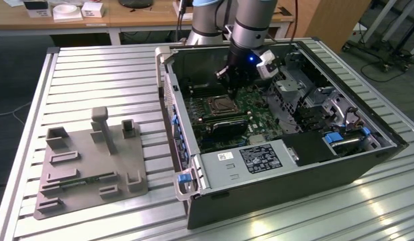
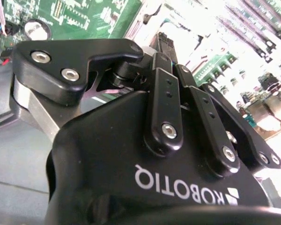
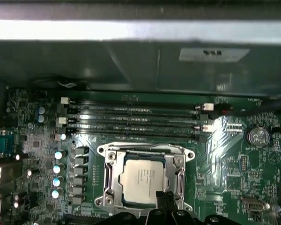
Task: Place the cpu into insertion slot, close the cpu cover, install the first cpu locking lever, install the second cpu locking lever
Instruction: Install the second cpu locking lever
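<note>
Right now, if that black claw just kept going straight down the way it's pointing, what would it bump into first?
Most likely the cpu cover closed over the cpu in the insertion slot; the gripper hangs right above that edge, though the remaining depth is unclear.

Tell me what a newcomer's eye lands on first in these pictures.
First, the open computer case lying on the slatted metal table, with the arm reaching down so the gripper hangs just above the green motherboard. In the first wrist view, the cpu sits in the insertion slot, the cpu cover framing it. A grey fixture lies at the exterior view's left.
</note>
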`<state>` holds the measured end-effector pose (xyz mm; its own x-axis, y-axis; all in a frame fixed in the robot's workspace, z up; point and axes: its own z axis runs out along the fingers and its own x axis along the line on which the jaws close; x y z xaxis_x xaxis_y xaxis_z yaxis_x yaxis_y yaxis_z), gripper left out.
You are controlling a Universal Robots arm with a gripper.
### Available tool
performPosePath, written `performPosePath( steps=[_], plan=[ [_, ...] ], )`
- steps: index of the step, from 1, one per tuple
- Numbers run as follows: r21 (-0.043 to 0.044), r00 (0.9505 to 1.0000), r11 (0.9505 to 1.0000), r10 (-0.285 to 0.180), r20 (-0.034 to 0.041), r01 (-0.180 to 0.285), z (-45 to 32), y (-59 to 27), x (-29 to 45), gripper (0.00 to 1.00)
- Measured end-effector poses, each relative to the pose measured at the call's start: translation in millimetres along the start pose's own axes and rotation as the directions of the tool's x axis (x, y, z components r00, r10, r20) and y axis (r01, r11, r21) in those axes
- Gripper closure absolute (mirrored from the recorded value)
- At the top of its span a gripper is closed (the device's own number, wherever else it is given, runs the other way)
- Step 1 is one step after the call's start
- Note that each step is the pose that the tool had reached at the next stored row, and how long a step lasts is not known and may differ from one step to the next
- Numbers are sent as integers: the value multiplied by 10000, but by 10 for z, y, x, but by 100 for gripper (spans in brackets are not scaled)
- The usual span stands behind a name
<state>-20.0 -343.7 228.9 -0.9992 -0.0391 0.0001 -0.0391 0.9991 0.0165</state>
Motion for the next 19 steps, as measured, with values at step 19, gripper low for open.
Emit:
performPosePath(
  steps=[19],
  plan=[
    [174, 10000, 9998, 0, -8, 0, -70, -93, 1, 90]
  ],
)
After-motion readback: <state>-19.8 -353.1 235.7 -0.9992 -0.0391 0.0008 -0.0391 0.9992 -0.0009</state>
